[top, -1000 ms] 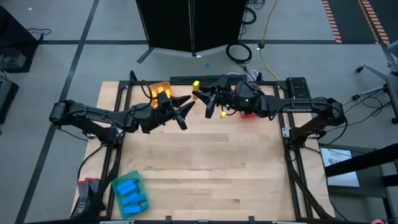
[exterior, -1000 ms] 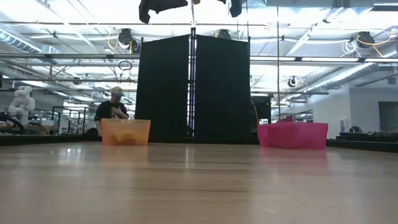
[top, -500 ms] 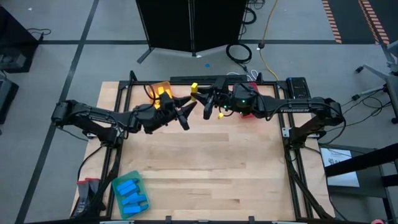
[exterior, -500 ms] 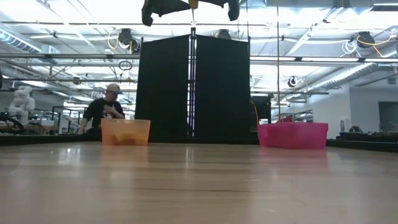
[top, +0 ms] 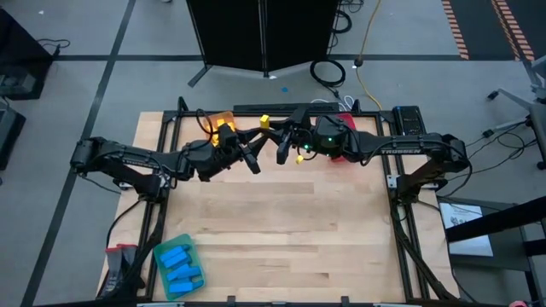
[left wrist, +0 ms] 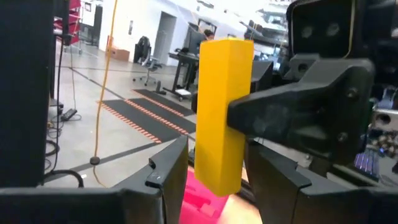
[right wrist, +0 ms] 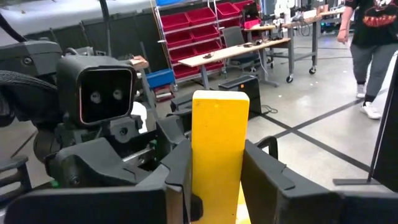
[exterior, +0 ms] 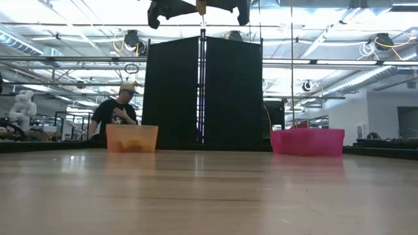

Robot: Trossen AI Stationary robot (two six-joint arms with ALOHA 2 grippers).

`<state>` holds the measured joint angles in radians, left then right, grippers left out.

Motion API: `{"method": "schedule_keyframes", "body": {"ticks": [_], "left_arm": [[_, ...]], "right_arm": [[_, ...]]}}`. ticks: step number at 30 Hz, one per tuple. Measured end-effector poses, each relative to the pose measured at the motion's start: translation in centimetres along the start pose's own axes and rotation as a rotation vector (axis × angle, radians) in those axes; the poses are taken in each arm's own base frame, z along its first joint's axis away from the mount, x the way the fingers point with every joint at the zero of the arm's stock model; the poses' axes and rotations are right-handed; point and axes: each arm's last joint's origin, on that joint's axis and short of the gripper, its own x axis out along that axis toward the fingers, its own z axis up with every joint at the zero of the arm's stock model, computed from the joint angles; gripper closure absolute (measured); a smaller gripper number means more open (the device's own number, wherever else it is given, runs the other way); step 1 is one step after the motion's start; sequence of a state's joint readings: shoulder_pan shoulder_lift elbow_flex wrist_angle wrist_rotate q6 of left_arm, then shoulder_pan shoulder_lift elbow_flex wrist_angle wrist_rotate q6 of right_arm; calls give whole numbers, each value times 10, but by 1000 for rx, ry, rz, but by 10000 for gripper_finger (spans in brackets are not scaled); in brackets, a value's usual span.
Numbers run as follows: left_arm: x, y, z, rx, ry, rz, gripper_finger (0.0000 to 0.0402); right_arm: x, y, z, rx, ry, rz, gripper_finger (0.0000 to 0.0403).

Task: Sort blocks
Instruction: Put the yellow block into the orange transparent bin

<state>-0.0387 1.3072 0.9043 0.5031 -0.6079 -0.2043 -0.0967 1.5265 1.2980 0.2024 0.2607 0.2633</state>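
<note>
One solid yellow rectangular plastic block (right wrist: 219,152) stands upright, clamped in the right pincer (top: 278,136) high above the counter (top: 281,230); the left pincer (left wrist: 214,171), fingers apart, straddles its other end. This looks like a handover: left must close, then right release. Three trays: orange (top: 219,120), pink (exterior: 307,141), green (top: 177,265) holding about four blue blocks (top: 182,266).

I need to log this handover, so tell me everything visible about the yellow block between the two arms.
The yellow block is a plain, smooth rectangular brick, plastic by its look. It stands upright, high above the table's far middle. The right claw is shut on it, and the left claw's fingers flank its lower part.
</note>
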Motion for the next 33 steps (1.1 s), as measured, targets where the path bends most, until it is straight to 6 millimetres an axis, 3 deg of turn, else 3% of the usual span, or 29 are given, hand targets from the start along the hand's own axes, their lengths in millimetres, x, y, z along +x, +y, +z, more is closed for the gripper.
{"method": "schedule_keyframes", "body": {"ticks": [8, 22, 33], "left_arm": [[1, 4, -5, -36, 44, 18, 245], [3, 7, -4, -40, 43, 26, 309], [3, 8, -4, -37, 37, 59, 314]], "right_arm": [[0, 0, 0, -10, -1, -1, 319], [1, 0, -1, -3, 8, 4, 319], [4, -1, -5, 5, 20, 11, 319]]}}
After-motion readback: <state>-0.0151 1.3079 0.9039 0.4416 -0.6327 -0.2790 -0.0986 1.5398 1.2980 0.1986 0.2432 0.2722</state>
